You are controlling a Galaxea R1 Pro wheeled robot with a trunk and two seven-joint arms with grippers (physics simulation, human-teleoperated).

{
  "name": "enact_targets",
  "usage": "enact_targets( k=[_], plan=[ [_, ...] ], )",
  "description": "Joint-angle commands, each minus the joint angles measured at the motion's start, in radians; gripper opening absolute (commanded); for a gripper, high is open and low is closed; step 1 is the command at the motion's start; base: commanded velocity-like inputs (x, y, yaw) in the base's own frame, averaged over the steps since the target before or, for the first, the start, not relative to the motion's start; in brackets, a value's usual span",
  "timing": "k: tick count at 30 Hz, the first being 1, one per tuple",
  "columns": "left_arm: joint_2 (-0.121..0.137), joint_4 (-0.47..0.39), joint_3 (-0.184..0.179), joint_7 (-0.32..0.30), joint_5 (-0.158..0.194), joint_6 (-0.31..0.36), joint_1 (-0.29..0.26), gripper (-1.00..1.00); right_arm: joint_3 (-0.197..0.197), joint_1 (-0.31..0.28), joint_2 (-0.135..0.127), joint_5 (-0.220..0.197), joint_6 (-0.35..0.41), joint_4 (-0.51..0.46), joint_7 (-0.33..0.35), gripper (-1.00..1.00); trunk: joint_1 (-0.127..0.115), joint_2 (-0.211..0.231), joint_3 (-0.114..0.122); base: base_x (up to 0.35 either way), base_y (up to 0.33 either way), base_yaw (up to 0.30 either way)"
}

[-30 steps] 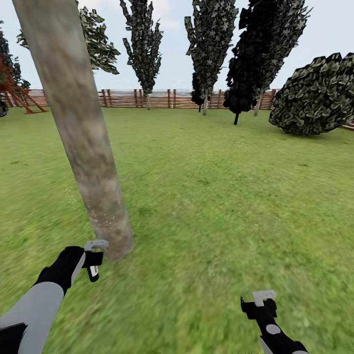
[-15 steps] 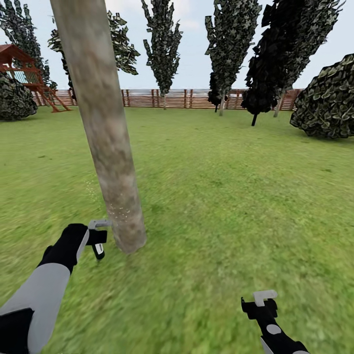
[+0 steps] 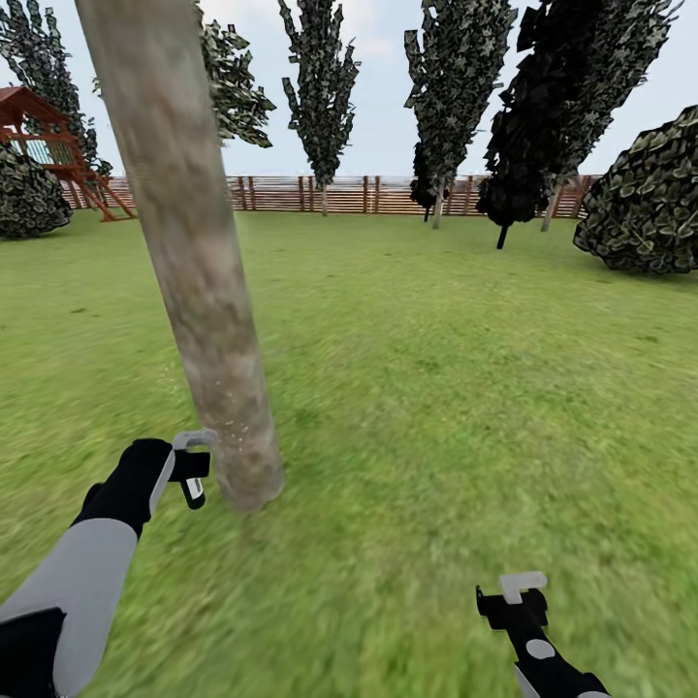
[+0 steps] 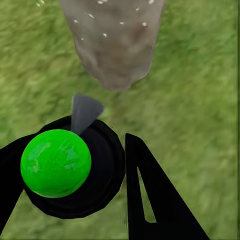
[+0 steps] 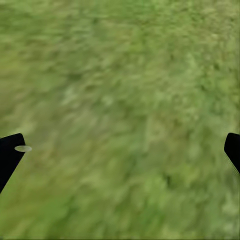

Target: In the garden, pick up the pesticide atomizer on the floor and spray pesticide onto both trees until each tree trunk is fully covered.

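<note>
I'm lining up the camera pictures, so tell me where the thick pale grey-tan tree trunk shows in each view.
Head view: the thick pale grey-tan tree trunk leans from top left down to the lawn beside the left gripper.
Left wrist view: its speckled base lies just beyond the green-capped black atomizer.
Right wrist view: not in it, grass between open jaws.
Shared landmark: white specks on the trunk's base.

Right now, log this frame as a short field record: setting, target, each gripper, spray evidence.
setting: lawn ringed by a wooden fence
target: tree trunk, pale and mottled, close ahead
left gripper: beside the trunk base, shut on the pesticide atomizer, its nozzle toward the trunk
right gripper: open, over bare grass, holding nothing
spray evidence: fine white specks on the lower trunk
</note>
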Motion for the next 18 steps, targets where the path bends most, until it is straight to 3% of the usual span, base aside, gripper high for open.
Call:
enact_targets(
  k=[1, 9, 13, 18],
  plan=[
    [-0.001, -0.001, 0.004, -0.009, -0.011, 0.004, -0.001, -1.00, -0.007, -0.001, 0.000, 0.011, -0.004, 0.002, -0.003, 1.00, 0.000, 0.000, -0.001, 0.151, -0.218, 0.000],
    [0.005, -0.002, 0.005, -0.008, -0.011, 0.004, -0.011, -1.00, -0.007, -0.001, 0.000, 0.011, -0.004, 0.002, -0.003, 1.00, 0.000, 0.000, -0.001, -0.077, -0.251, 0.020],
    [0.009, -0.003, 0.008, -0.008, -0.011, 0.015, -0.022, -1.00, -0.007, -0.001, 0.001, 0.011, -0.004, 0.002, -0.003, 1.00, 0.000, 0.000, -0.001, 0.085, -0.204, 0.232],
    [0.011, -0.005, 0.008, -0.008, -0.011, 0.035, -0.025, -1.00, -0.007, -0.001, 0.002, 0.011, -0.004, 0.002, -0.003, 1.00, 0.000, 0.000, -0.001, 0.236, -0.028, 0.274]
  ],
)
